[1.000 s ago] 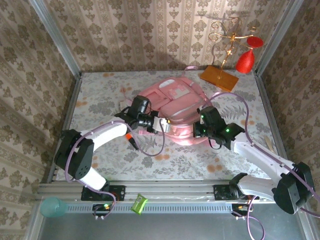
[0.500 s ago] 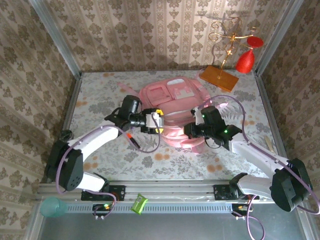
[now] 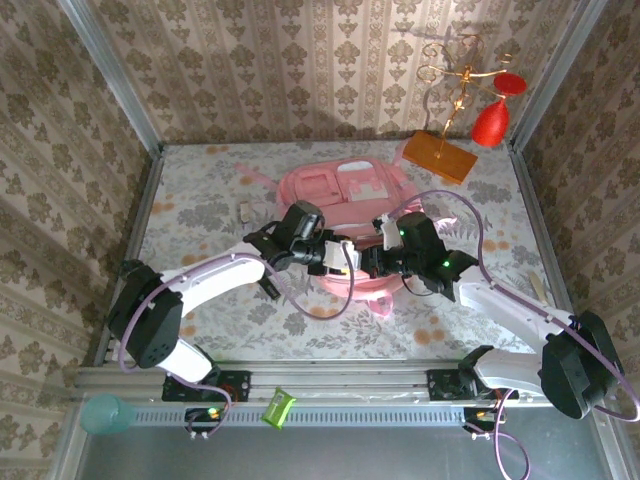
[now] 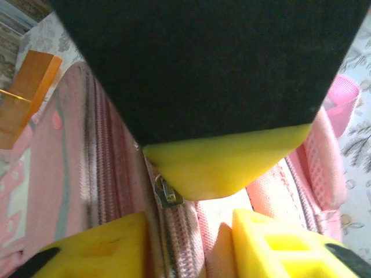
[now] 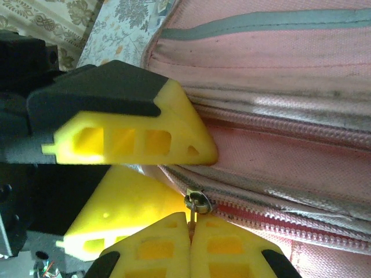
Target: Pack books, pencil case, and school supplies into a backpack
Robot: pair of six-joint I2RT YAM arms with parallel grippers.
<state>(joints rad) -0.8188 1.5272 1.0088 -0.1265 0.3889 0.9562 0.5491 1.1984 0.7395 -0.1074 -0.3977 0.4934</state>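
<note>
Pink backpack point(image 3: 340, 190) lies mid-surface, toward the far side. The left tool point(image 3: 347, 262) has swung in from its left flank to the near rim, fingers point(image 4: 278, 246) apart astride the zip, though whether they pinch fabric I cannot tell; the right tool point(image 3: 370, 262) is clenched on the zip pull point(image 5: 193, 202). Reads as zip-opening set-up, with packing likely still ahead. Wallpapered walls point(image 3: 300, 70) enclose the floral surface point(image 3: 200, 200), orange stand base point(image 3: 438, 157) far right.

No legible text, label, brand or number on backpack point(image 3: 340, 185) or elsewhere.
</note>
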